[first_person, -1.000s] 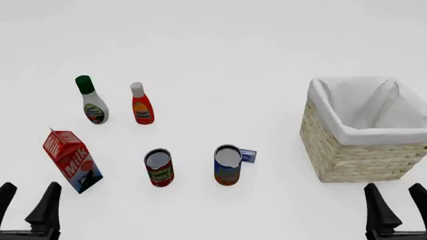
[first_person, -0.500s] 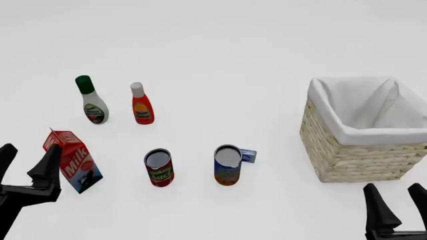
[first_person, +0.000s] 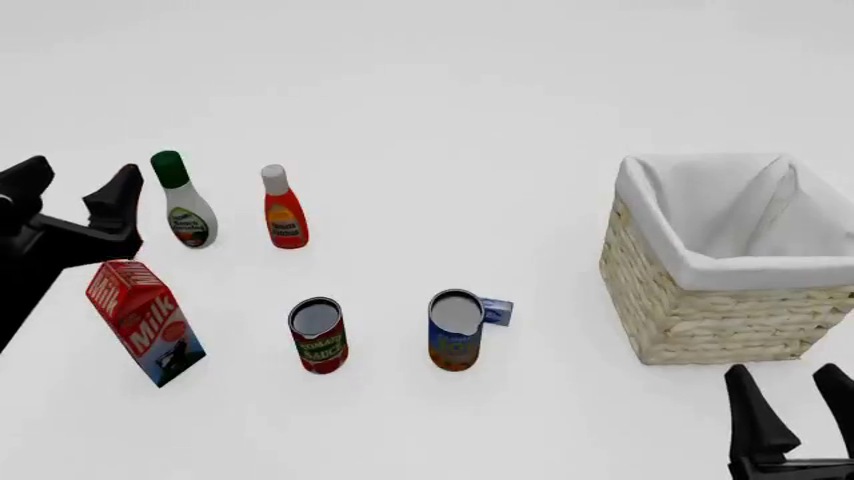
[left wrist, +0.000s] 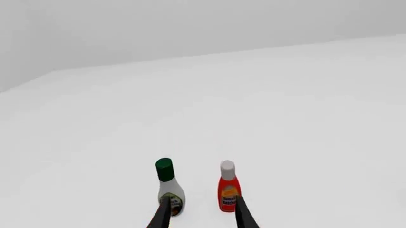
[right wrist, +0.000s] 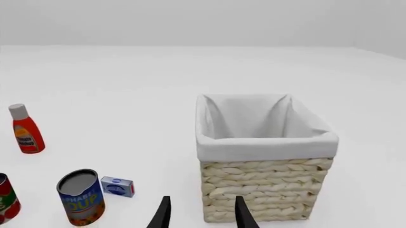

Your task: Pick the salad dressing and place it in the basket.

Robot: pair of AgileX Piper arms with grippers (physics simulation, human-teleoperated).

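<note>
The salad dressing (first_person: 184,205), a small white bottle with a dark green cap, stands upright at the far left of the table. It also shows in the left wrist view (left wrist: 169,187). My left gripper (first_person: 78,192) is open and empty, just left of the bottle and apart from it. In its wrist view the fingertips (left wrist: 164,213) frame the gap between the dressing and a red bottle. The wicker basket (first_person: 727,312) with white lining stands at the right, empty. My right gripper (first_person: 790,405) is open and empty, in front of the basket (right wrist: 266,183).
A red bottle with a white cap (first_person: 283,210) stands right of the dressing. A red milk carton (first_person: 144,322) stands below my left gripper. A red can (first_person: 318,335), a blue can (first_person: 455,330) and a small blue box (first_person: 495,311) sit mid-table.
My left gripper has moved forward from the table's near edge, past the milk carton, up beside the salad dressing. My right gripper has stayed in place.
</note>
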